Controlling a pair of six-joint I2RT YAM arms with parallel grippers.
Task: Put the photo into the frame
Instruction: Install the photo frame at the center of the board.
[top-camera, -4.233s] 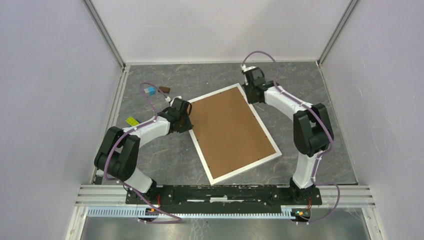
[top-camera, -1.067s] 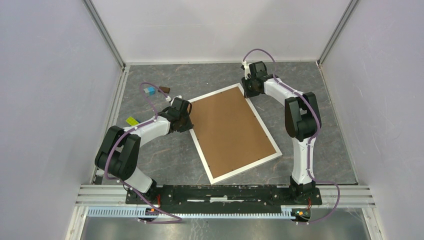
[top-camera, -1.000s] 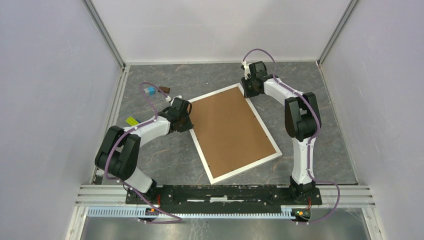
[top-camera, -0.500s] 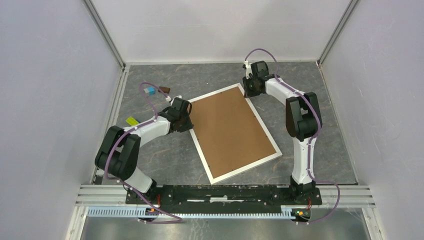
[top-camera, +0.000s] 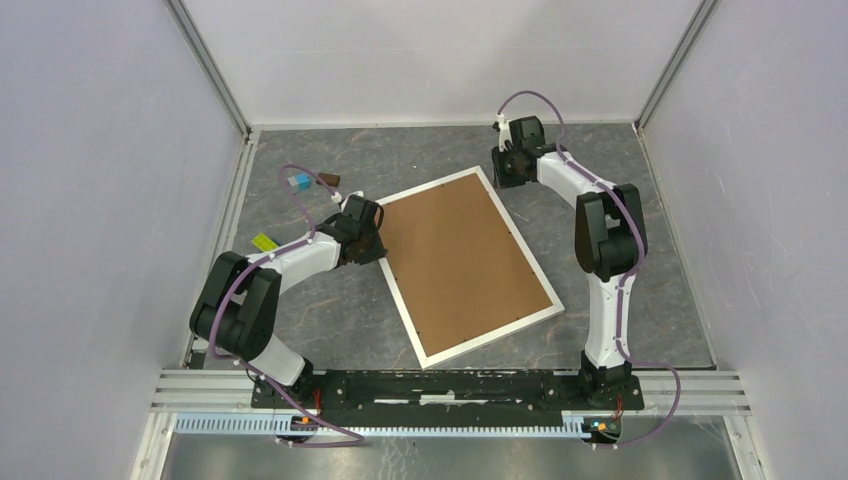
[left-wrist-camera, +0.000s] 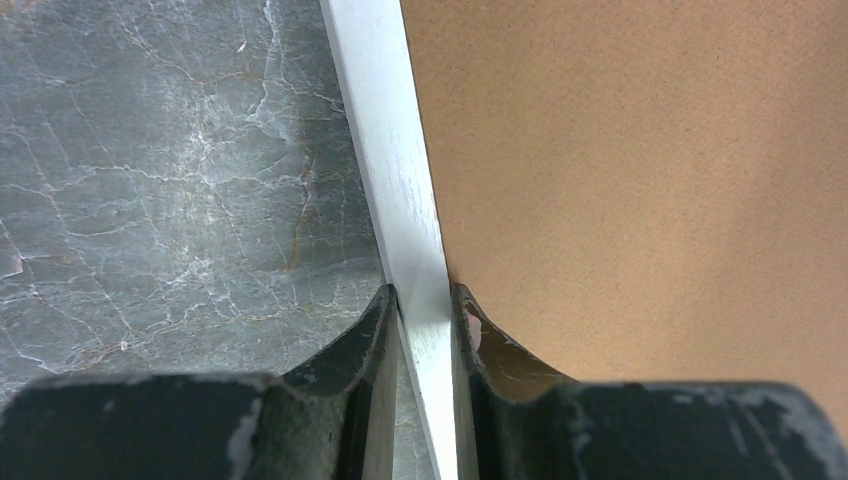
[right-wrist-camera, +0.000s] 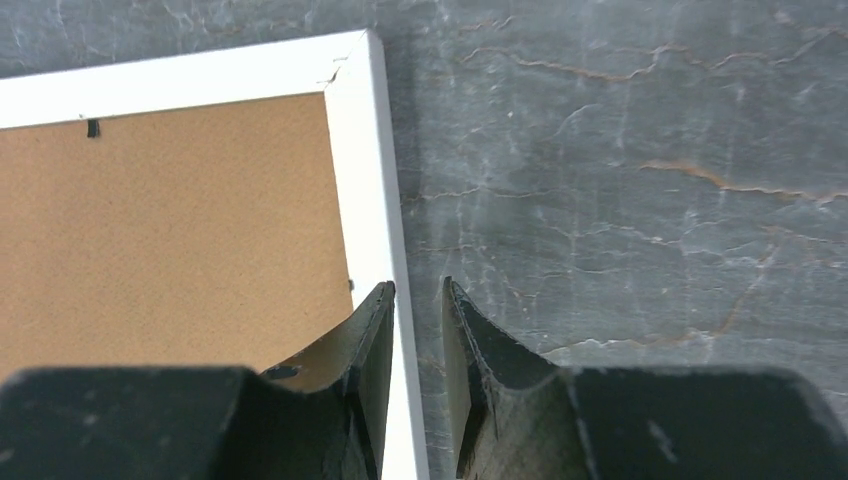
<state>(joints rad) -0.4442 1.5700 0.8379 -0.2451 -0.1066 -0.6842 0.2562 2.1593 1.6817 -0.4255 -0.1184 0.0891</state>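
The left end effector (left-wrist-camera: 425, 300) is clamped on the thin edge of the large white rectangular picture frame (left-wrist-camera: 395, 150), one finger outside it and one over the plain brown backing board (top-camera: 460, 255) that fills it. The right end effector (right-wrist-camera: 418, 288) is by the frame's far corner, its fingers a narrow gap apart. They do not pinch the edge. The frame lies flat and askew on the grey marbled tabletop (top-camera: 335, 320).

The frame (left-wrist-camera: 393, 170) is white, backing board (top-camera: 465, 260) brown, table (top-camera: 330, 310) grey-veined
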